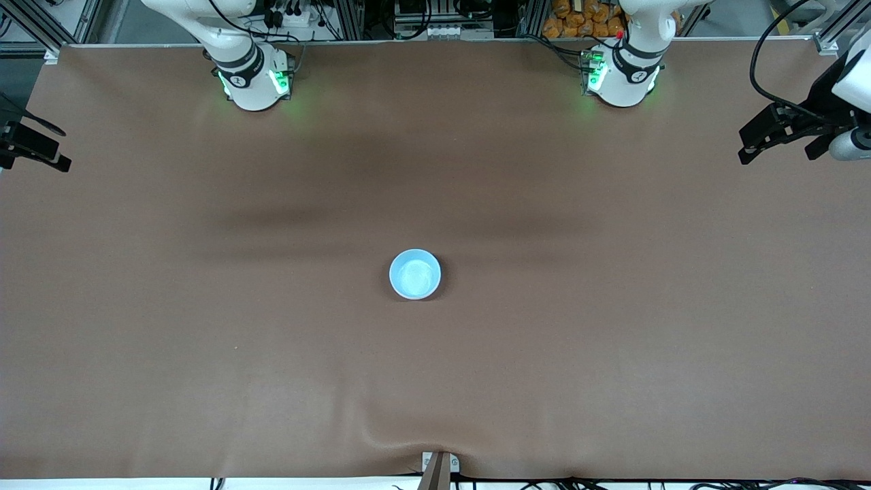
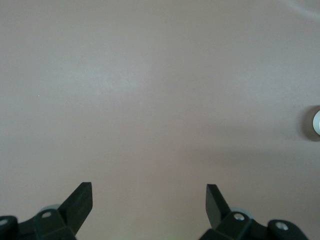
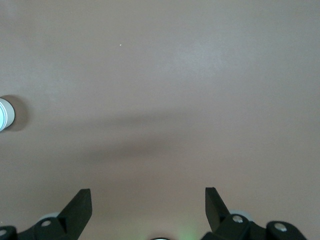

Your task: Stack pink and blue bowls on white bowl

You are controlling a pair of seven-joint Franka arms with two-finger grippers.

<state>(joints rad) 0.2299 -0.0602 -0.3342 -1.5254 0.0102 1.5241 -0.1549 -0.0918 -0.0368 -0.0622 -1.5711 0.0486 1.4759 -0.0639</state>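
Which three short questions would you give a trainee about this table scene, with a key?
1. True or false: the left gripper, over the table's left-arm end, holds the small round light blue plastic bowl.
2. Where does the bowl stand? A: mid-table. B: beside a robot base. C: in a gripper.
3. Fill in: the right gripper, over the right arm's end, has its fingers ____.
Key: 1 false; 2 A; 3 open.

A light blue bowl (image 1: 415, 274) sits upright near the middle of the brown table (image 1: 204, 327), with nothing close around it. The left gripper (image 1: 776, 136) hangs over the left arm's end of the table, dark against the edge. The right gripper (image 1: 30, 146) hangs over the right arm's end. Both arms wait.
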